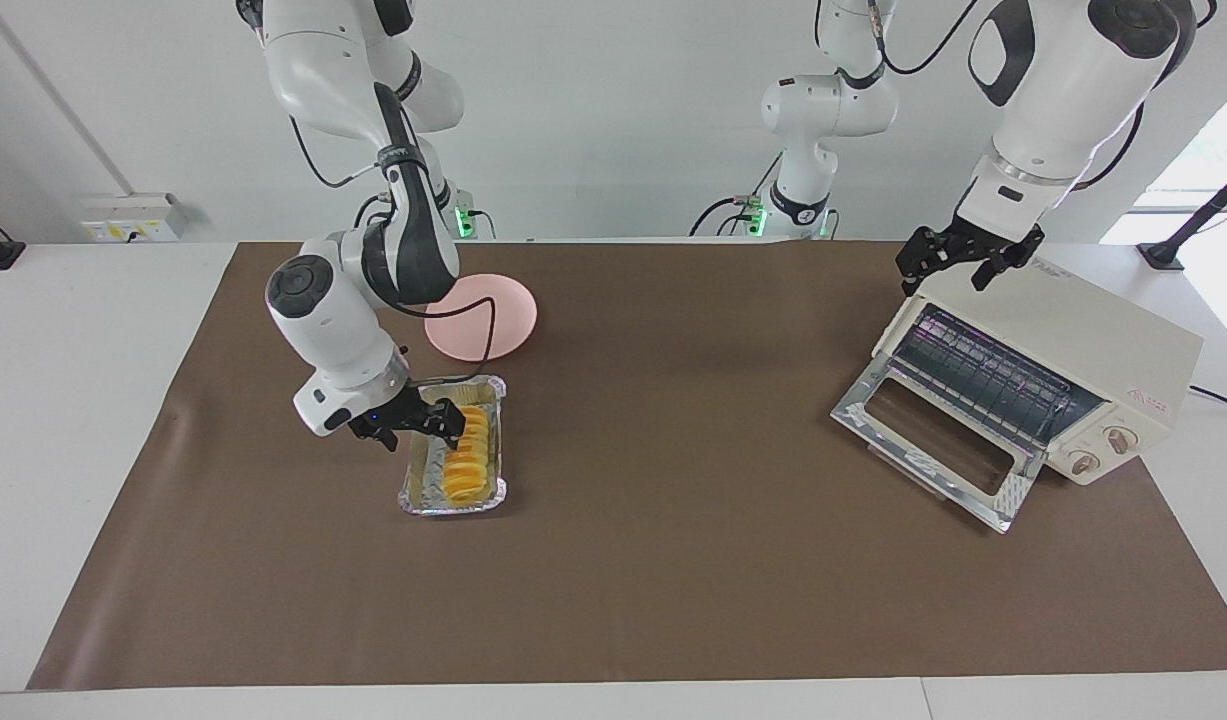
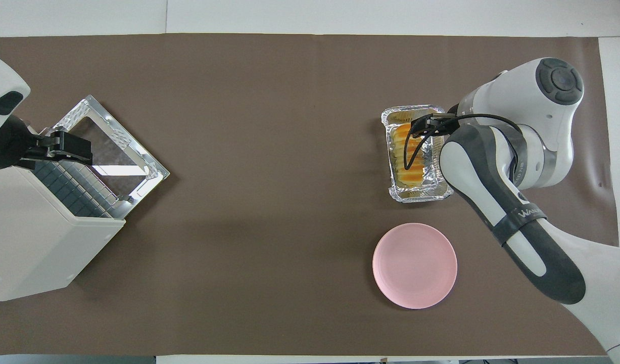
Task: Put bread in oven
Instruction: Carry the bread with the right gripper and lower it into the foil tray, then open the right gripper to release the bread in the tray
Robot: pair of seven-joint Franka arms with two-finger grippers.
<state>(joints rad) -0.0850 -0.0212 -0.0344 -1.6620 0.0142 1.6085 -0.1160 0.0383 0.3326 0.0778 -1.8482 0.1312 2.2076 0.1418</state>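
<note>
A: What is seen in the facing view?
B: The bread (image 1: 467, 455) is lain in the tray (image 1: 418, 497), with the right gripper (image 1: 443, 425) down on it; its jaws are open.

A: And from overhead?
B: The left gripper (image 2: 69, 146), jaws apart, is held over the oven (image 2: 37, 227), whose door (image 2: 112, 146) is seen dropped open.

White arms, black claws, cables.

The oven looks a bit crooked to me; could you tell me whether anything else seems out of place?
The oven sits turned at an angle to the mat's edges, its door down. Otherwise nothing stands out: the bread lies in the foil tray, nothing spilled.
</note>
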